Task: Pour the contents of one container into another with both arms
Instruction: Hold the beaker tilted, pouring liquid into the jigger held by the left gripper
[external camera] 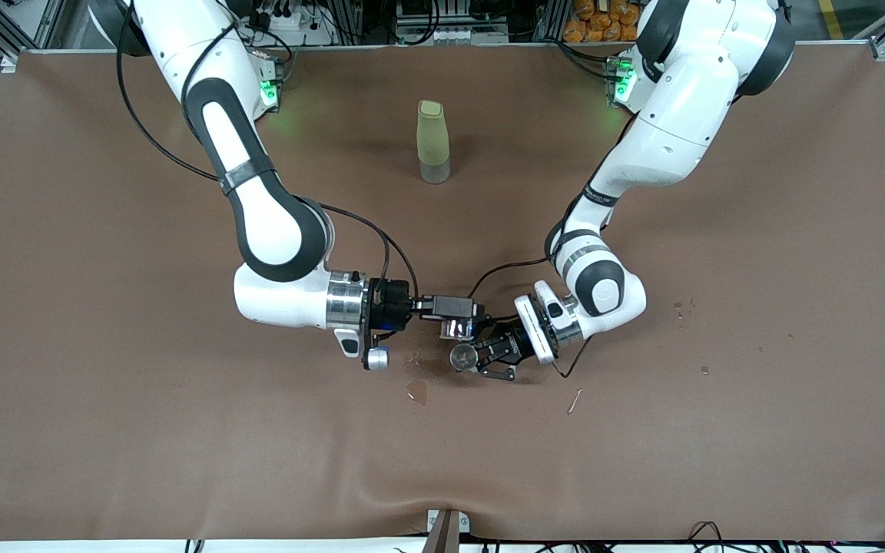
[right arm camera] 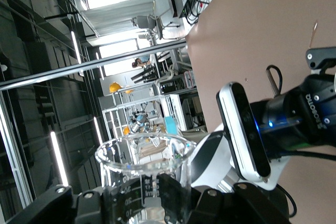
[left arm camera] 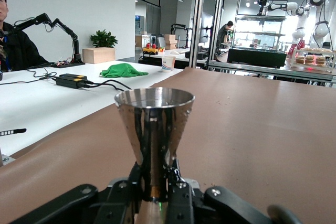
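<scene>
while tipped, clear measuring cup [right arm camera: 144, 174], over steel jigger [left arm camera: 154, 129]

The two arms meet over the middle of the table [external camera: 104, 346]. The left gripper [external camera: 483, 355] holds a metal cup [external camera: 462, 357] upright. The right gripper [external camera: 464, 321] holds a glass cup [external camera: 455, 329] tipped on its side, right beside the metal cup and a bit above it. A wet spot [external camera: 417, 392] lies on the table, nearer the front camera than both cups. A tall bottle [external camera: 433, 142] stands alone between the two arm bases, well apart from the cups. A small stick [external camera: 574, 401] lies toward the left arm's end.
</scene>
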Motion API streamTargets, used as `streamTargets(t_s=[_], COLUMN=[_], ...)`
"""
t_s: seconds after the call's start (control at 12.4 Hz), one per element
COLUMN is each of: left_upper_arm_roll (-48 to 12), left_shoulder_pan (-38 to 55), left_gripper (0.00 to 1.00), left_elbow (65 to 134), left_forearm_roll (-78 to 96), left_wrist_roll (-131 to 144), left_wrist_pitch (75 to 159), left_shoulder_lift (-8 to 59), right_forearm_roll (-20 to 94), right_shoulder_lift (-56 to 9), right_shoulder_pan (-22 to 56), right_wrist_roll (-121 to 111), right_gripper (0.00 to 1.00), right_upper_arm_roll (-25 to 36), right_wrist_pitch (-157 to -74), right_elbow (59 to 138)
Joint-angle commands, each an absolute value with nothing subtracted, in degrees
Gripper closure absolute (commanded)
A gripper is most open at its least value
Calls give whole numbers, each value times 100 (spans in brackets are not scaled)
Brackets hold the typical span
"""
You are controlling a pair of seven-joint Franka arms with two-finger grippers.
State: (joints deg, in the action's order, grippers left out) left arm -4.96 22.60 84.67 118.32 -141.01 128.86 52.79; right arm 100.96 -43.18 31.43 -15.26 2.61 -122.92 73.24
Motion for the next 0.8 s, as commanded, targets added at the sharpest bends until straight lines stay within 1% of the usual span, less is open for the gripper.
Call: streamTargets(t_s=[0.0,0.32,0.56,0.72], left_upper_arm_roll=[-510,-501,-492,-501], left_shoulder_pan=[2250,2128,1812,1513], left_gripper=[100,100,100,100], left_elbow=[8525,8543,8683,8710], left_forearm_roll=[11953,11944,11822,11367], left_wrist_roll=[-14186,-14159,-14133,-14115], left_wrist_pitch=[12797,12788,12315,12112], left_shoulder_lift=[5221,5203,5168,5177], right_forearm_roll=[10239,10231,10178,10134], right_shoulder_lift=[-4631,-4641,-4641,-4641], right_shoulder_pan=[3199,3173,3138,3094], right_wrist_roll=[-1406,-1476,-1931,-2746], right_gripper=[100,100,100,100], right_upper_arm_roll=[272,281,299,308], right_wrist_pitch=[-12401,-12393,-12384,-12375], right_elbow=[6812,6803,6820,6873])
